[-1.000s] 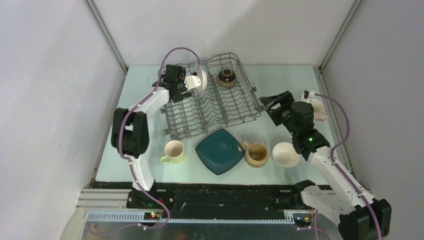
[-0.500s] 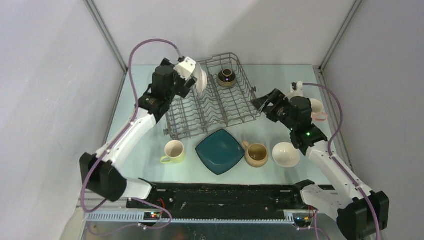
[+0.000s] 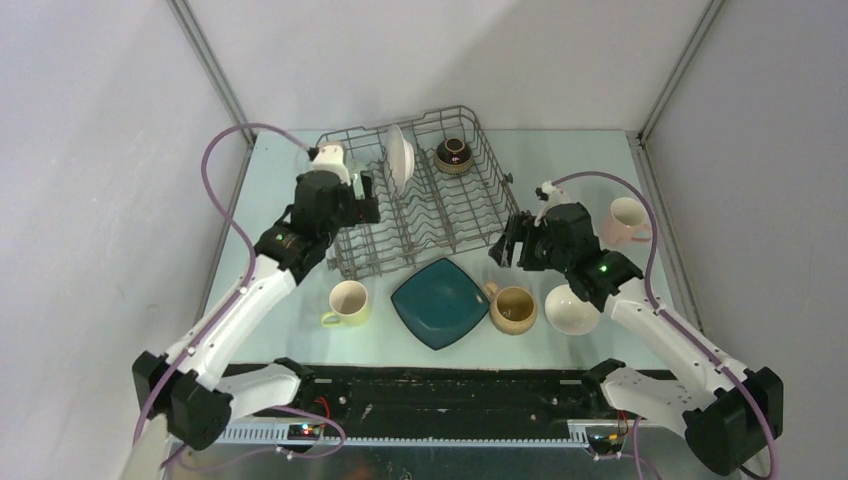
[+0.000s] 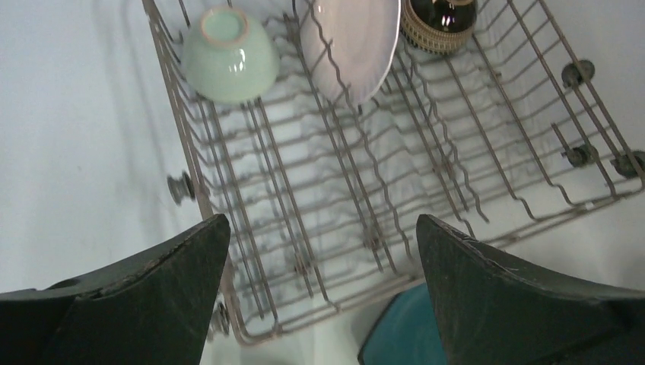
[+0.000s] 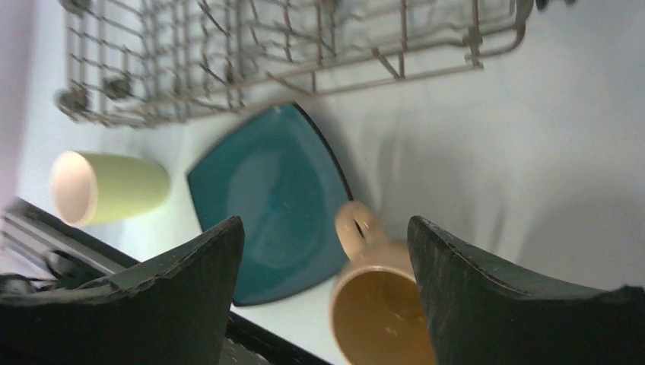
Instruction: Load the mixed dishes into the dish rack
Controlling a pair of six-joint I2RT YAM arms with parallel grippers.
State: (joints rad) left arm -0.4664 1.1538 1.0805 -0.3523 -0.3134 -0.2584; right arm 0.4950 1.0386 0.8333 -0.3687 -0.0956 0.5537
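Left wrist shows the dish rack (image 3: 440, 222), beneath the spread, empty left tool (image 4: 321, 226), carrying white round plate (image 3: 399, 160), pale green bowl (image 4: 230, 53) and brown bowl (image 3: 453, 154). Below the right tool (image 5: 325, 222), likewise spread empty, wait teal square plate (image 5: 266, 198) and tan mug (image 5: 380, 300); yellow mug (image 3: 347, 303), white bowl (image 3: 572, 308) and pink mug (image 3: 625, 220) are also unloaded.

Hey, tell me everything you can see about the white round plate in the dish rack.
The white round plate looks plain, smooth and glossy, ceramic by its look, with no pattern or chips showing. It stands on edge, leaning a little, slotted between upright tines near the far end of the dish rack. The pale green bowl sits on one side of it, the brown bowl on the other.
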